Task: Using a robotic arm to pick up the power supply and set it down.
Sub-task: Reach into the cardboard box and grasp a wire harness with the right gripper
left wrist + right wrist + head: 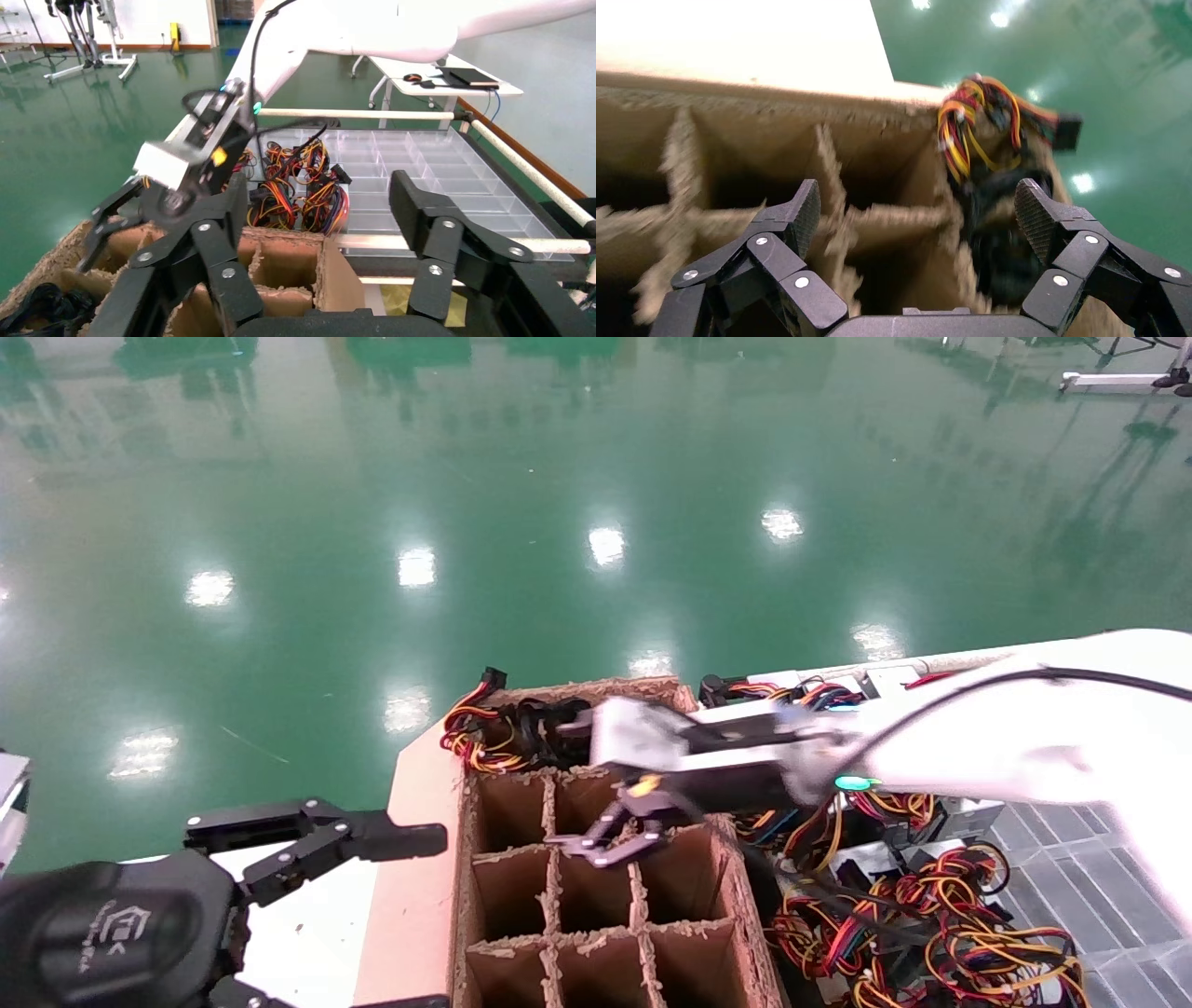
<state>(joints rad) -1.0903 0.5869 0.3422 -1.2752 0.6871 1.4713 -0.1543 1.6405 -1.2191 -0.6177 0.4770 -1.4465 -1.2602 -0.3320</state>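
The right gripper (610,840) hangs spread and empty over the middle cells of the divided cardboard box (745,905), its black fingers (796,214) wide apart with nothing between them – the right wrist view looks straight down past them onto the brown partitions. The robotic arm (1015,733) reaches in from the right, its white shell crossing above the heap of wires.

One power supply (498,733) sits in the far-left cell of the box, its red, yellow and black wires bulging over the far rim and a black connector poking out past the corner. More power supplies (931,905) lie in a tangled pile to the right of the box, on a tray of clear compartments (429,168).

The left gripper (372,845) is parked low at the near left, beside the box – its fingers (422,217) are spread and hold nothing. The box stands on a pale table (419,887), with a glossy green floor (372,477) beyond
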